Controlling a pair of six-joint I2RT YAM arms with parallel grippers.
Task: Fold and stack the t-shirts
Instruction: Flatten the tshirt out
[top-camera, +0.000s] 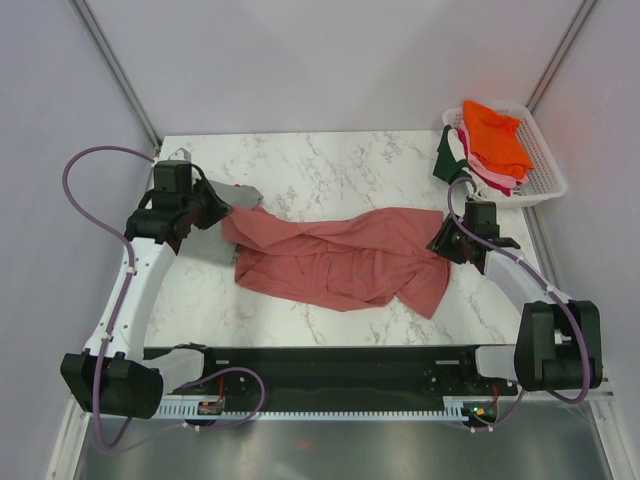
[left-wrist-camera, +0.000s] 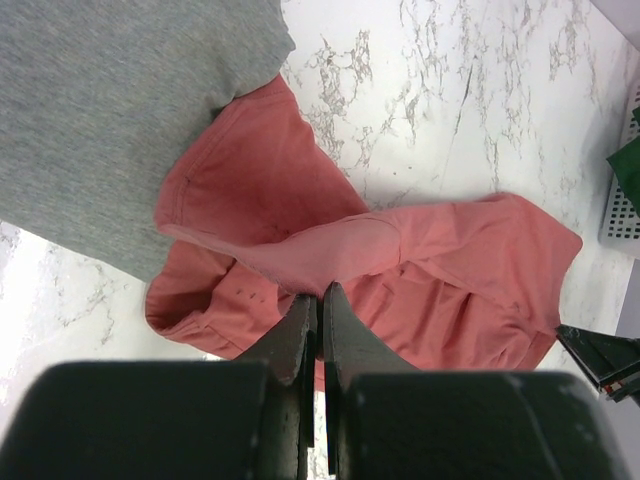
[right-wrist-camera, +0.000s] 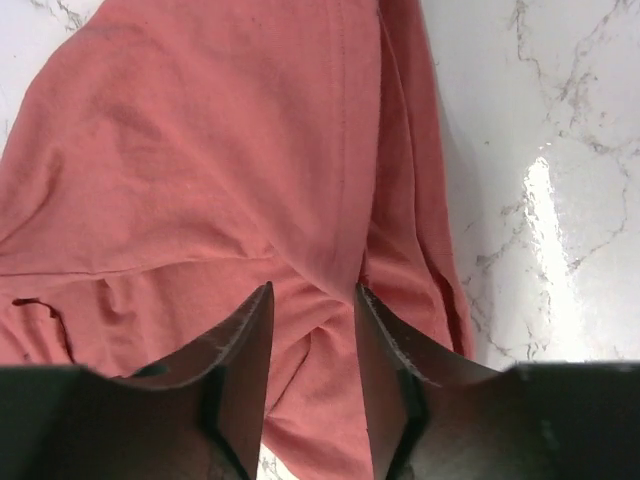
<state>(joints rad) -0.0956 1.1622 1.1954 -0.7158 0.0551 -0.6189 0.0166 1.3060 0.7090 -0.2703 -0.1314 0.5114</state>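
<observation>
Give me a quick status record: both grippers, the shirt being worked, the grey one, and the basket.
left gripper: shut, pinching the left end of the salmon-pink t-shirt
right gripper: jaws apart over that shirt's right end, gripping nothing
salmon-pink t-shirt: crumpled, stretched sideways across the table, not yet folded
grey t-shirt: lying flat at the left, beside the pink shirt's end
basket: far right corner, orange t-shirt on top, dark green t-shirt hanging over its left side
</observation>
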